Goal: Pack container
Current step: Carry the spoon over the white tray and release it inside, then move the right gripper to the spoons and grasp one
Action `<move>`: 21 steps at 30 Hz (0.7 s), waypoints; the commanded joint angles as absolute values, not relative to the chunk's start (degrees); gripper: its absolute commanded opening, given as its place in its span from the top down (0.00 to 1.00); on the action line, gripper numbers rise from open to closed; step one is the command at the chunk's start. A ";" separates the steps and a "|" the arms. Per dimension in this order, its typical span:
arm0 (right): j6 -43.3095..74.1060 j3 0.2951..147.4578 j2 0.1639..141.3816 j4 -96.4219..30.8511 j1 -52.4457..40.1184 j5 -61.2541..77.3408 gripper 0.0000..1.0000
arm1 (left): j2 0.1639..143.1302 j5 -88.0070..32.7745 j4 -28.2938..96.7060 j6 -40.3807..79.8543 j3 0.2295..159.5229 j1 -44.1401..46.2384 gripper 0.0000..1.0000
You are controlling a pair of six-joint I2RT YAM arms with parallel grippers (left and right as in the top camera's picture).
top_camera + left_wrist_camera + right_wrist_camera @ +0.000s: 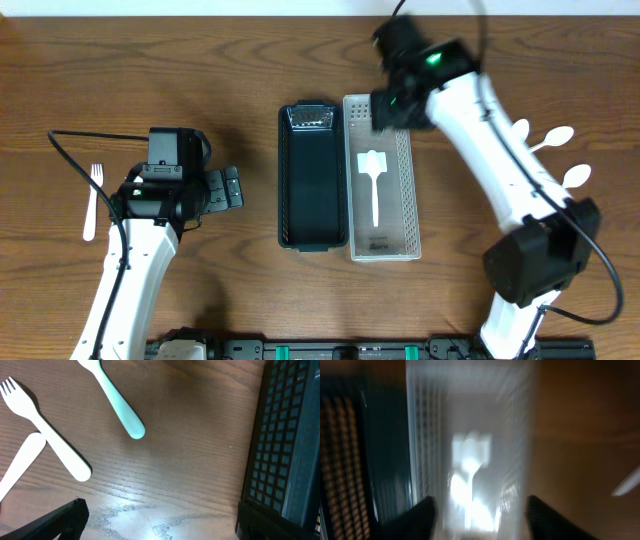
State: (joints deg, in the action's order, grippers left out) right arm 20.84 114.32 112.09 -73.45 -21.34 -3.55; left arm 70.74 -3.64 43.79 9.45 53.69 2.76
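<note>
A black slotted container (312, 175) lies at the table's middle. Beside it on the right lies a clear container (400, 190) with a white spoon (372, 180) flat inside. My right gripper (386, 108) hovers over the clear container's far end. In the blurred right wrist view its jaws (481, 520) stand open, with the clear container (420, 435) and the white spoon (470, 460) below the gap. My left gripper (225, 187) rests open left of the black container. Nothing but bare wood lies between its fingers (55, 520), and the black container (285, 445) stands at its right.
A white fork (92, 200) lies at the far left and three white spoons (550, 140) at the far right beside my right arm. In the left wrist view there are a white fork (45, 435), a white handle (20, 465) and a teal handle (117, 402).
</note>
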 commanded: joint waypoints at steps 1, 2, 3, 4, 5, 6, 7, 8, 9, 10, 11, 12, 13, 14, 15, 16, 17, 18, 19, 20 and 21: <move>19.35 122.80 108.97 -76.12 -14.06 -10.24 0.25 | 70.72 -2.98 44.12 10.20 54.46 2.92 0.02; 20.16 123.79 108.97 -76.69 -11.92 -10.24 0.23 | 70.72 -2.98 44.12 10.22 54.46 2.92 0.02; 21.45 124.03 108.97 -77.12 -9.19 -10.24 0.22 | 70.72 -2.98 44.12 10.22 54.46 2.92 0.02; 22.74 124.01 108.97 -77.58 -6.92 -10.24 0.20 | 70.72 -2.98 44.10 10.22 54.46 2.92 0.02; 24.51 123.79 109.27 -78.19 -3.62 -10.22 0.18 | 70.72 -2.98 44.10 10.22 54.46 2.92 0.02; 25.74 123.52 109.71 -78.54 -1.34 -10.13 0.15 | 70.72 -2.98 44.10 10.22 54.46 2.92 0.02; 27.09 123.26 110.24 -79.00 1.34 -9.89 0.12 | 70.72 -2.98 44.12 10.22 54.46 2.92 0.02; 27.88 122.98 110.85 -79.22 3.38 -9.61 0.11 | 70.72 -2.96 44.10 10.20 54.46 2.92 0.02; 28.60 122.72 111.61 -79.37 5.58 -9.15 0.10 | 70.72 -2.98 44.10 10.20 54.46 2.92 0.02; 29.17 122.56 112.42 -79.42 7.07 -8.84 0.09 | 70.72 -2.98 44.10 10.20 54.46 2.92 0.02; 29.32 122.54 113.38 -79.40 8.49 -8.56 0.08 | 70.72 -2.98 44.07 10.22 54.46 2.92 0.02; 29.28 122.54 114.48 -79.20 9.54 -8.56 0.08 | 70.72 -2.98 44.07 10.22 54.46 2.92 0.02; 28.69 122.54 115.70 -78.96 10.41 -8.56 0.08 | 70.72 -2.98 44.07 10.20 54.46 2.92 0.02; 28.05 122.54 116.79 -78.67 10.85 -8.56 0.08 | 70.72 -2.98 44.10 10.20 54.46 2.92 0.02; 27.07 122.54 118.04 -78.41 11.14 -8.56 0.08 | 70.72 -2.98 44.07 10.22 54.46 2.92 0.02; 26.48 122.54 119.24 -78.28 11.22 -8.56 0.08 | 70.72 -2.96 44.07 10.22 54.46 2.92 0.02; 25.47 122.54 120.68 -77.93 11.25 -8.49 0.08 | 70.72 -2.98 44.07 10.22 54.46 2.92 0.02; 24.51 122.54 121.97 -77.71 11.22 -8.49 0.07 | 70.72 -2.98 44.07 10.22 54.46 2.92 0.02; 23.62 122.54 123.50 -77.52 11.18 -8.47 0.07 | 70.72 -2.96 44.05 10.22 54.46 2.92 0.02; 23.07 122.54 125.08 -77.52 11.18 -8.47 0.07 | 70.72 -2.98 44.03 10.20 54.46 2.92 0.02; 23.05 122.54 126.45 -77.54 11.18 -8.47 0.07 | 70.72 -2.98 43.99 10.22 54.46 2.92 0.02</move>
